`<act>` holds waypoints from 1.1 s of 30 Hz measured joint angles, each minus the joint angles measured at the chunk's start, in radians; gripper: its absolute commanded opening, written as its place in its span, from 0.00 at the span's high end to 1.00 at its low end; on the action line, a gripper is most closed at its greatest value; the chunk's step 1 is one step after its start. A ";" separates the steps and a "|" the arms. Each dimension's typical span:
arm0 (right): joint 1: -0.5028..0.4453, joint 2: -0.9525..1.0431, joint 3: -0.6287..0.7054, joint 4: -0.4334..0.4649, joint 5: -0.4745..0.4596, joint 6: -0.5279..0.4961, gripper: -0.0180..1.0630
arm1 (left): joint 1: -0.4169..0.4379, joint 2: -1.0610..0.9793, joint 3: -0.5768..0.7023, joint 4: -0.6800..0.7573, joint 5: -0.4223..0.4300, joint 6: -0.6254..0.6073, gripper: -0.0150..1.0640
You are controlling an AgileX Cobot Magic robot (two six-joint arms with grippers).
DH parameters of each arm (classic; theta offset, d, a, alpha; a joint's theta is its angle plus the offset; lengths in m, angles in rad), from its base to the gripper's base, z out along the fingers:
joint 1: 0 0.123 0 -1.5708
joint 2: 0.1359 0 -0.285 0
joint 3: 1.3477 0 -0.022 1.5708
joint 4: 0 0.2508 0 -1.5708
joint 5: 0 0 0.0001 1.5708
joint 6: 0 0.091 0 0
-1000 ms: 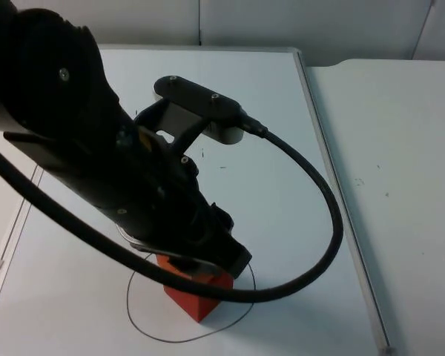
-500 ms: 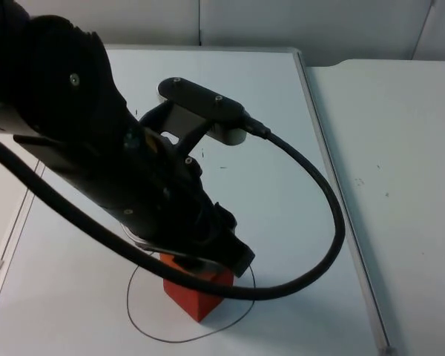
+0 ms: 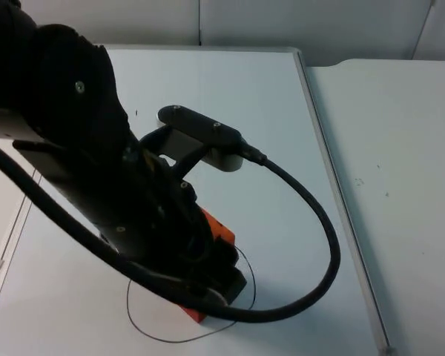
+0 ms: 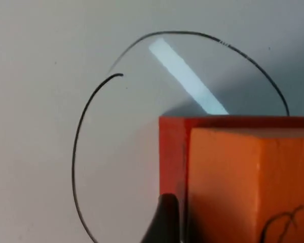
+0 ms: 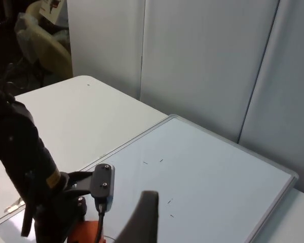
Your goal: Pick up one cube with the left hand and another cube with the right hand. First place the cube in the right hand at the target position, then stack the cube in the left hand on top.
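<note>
White table top [image 3: 297, 148] with a raised grey edge, grey partition wall [image 3: 282, 22] along the frame's top, pale panels [image 5: 202, 61] behind

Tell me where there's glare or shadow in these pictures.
Left wrist view: a bright streak of glare crosses the white board inside the drawn circle, and a soft shadow falls beside the red cube under the orange cube. Top view: the left arm darkens the board around the cubes.
</note>
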 measured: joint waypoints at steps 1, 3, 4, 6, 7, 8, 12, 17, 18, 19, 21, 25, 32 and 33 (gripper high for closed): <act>0.000 0.000 0.000 0.000 0.002 0.000 0.20 | 0.000 0.000 -0.012 0.000 0.023 0.000 0.31; 0.000 0.000 0.000 0.000 0.002 0.000 0.20 | 0.000 0.000 -0.025 0.000 0.041 0.000 0.31; 0.000 0.000 0.000 0.000 0.002 0.000 0.20 | 0.000 -0.006 -0.037 -0.001 0.058 0.000 0.31; 0.000 0.000 0.000 0.000 0.002 0.000 0.20 | 0.000 -0.015 -0.055 -0.001 0.084 0.000 0.31; 0.000 0.000 0.000 0.000 0.002 0.000 0.20 | 0.000 -0.034 -0.087 -0.001 0.132 0.000 0.31; 0.000 0.000 0.000 0.000 0.002 0.000 0.20 | 0.000 -0.053 -0.106 0.001 0.161 0.000 0.31; 0.000 0.000 0.000 0.000 0.004 0.000 0.20 | 0.000 -0.131 -0.185 0.017 0.255 -0.002 0.31; 0.000 0.000 0.000 0.000 0.006 0.000 0.20 | 0.000 -0.277 -0.280 0.066 0.338 -0.002 0.31; 0.000 0.000 0.000 0.000 0.006 0.000 0.20 | 0.000 -0.321 -0.301 0.089 0.345 -0.010 0.31; 0.000 0.000 0.000 0.000 0.007 0.000 0.20 | 0.000 -0.382 -0.327 0.131 0.351 -0.029 0.31; 0.000 0.000 0.000 0.000 0.007 0.000 0.20 | 0.000 -0.431 -0.336 0.166 0.351 -0.047 0.31; 0.000 0.000 0.000 0.000 0.009 0.000 0.20 | 0.000 -0.573 -0.348 0.257 0.358 -0.086 0.31; 0.000 0.000 0.000 0.000 0.011 0.000 0.20 | 0.000 -0.843 -0.346 0.334 0.463 -0.104 0.31; 0.000 0.000 0.000 0.000 0.011 0.000 0.20 | 0.000 -0.843 -0.346 0.334 0.463 -0.104 0.31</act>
